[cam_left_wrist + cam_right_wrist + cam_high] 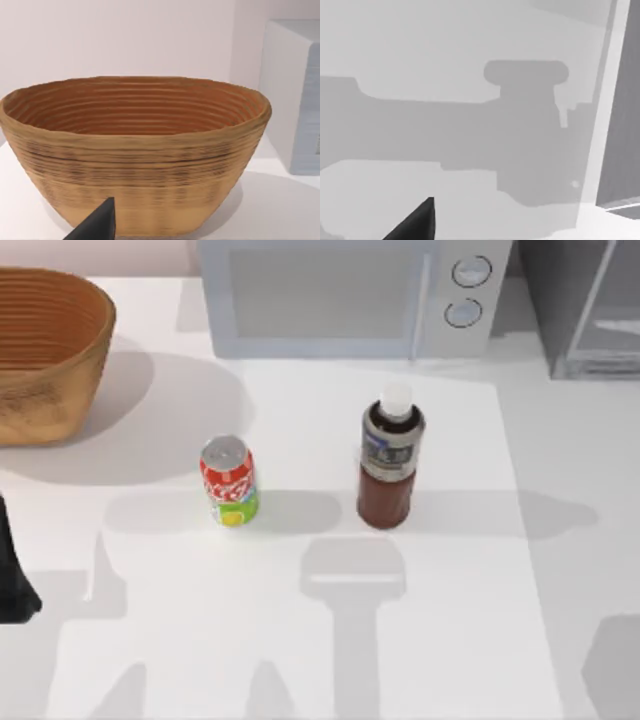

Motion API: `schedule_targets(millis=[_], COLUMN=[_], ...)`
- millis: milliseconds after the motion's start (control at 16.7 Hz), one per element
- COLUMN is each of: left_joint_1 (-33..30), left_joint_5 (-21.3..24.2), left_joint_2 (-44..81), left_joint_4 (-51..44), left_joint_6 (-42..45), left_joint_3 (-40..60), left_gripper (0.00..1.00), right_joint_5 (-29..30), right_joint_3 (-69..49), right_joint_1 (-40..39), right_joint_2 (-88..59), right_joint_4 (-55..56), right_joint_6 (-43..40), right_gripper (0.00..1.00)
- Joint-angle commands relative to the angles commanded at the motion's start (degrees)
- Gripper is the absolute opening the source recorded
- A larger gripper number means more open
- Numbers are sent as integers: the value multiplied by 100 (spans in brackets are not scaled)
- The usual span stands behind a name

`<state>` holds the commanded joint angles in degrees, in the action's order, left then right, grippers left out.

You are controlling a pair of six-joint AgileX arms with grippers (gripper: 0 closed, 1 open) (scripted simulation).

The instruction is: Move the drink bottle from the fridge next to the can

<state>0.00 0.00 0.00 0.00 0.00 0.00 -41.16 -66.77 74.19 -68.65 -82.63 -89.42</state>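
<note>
Bottle of dark reddish-brown drink (388, 465), plastic, white-capped with a grey-and-dark label, stands upright on the white tabletop (480, 640) just right of the small red can (230, 481) with silver top and green-yellow base, a gap between them. Behind them sit the white-grey microwave (340, 295) with two knobs and, far right, the grey fridge (585, 305). The left end effector (15, 575) sits at the left edge, well apart from the bottle, facing the woven tan basket (135, 165); I cannot tell how far open it is.
</note>
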Motion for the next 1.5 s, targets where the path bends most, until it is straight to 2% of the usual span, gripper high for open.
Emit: schedule_targets(millis=[120, 300, 480, 660, 960, 1140, 1320, 1500], left_joint_1=[0, 0, 0, 0, 0, 0, 0, 0], left_joint_5=[0, 0, 0, 0, 0, 0, 0, 0], left_joint_2=[0, 0, 0, 0, 0, 0, 0, 0], left_joint_4=[0, 0, 0, 0, 0, 0, 0, 0], left_joint_6=[0, 0, 0, 0, 0, 0, 0, 0], left_joint_3=[0, 0, 0, 0, 0, 0, 0, 0], left_gripper=[100, 100, 100, 100, 100, 100, 100, 100], right_joint_5=[-405, -875, -1172, -1283, -1274, -1251, -1150, -982], right_joint_3=[-317, -680, -906, -993, -975, -969, -945, -917], right_joint_1=[973, 2095, 2744, 2956, 2928, 2697, 2130, 1320], right_joint_2=[-1165, -2510, -3317, -3589, -3576, -3603, -3633, -3661], right_joint_4=[-56, -145, -239, -297, -277, 41, 823, 1924], right_joint_6=[-1038, -2148, -2725, -2862, -2847, -2481, -1573, -180], right_gripper=[100, 100, 100, 100, 100, 100, 100, 100])
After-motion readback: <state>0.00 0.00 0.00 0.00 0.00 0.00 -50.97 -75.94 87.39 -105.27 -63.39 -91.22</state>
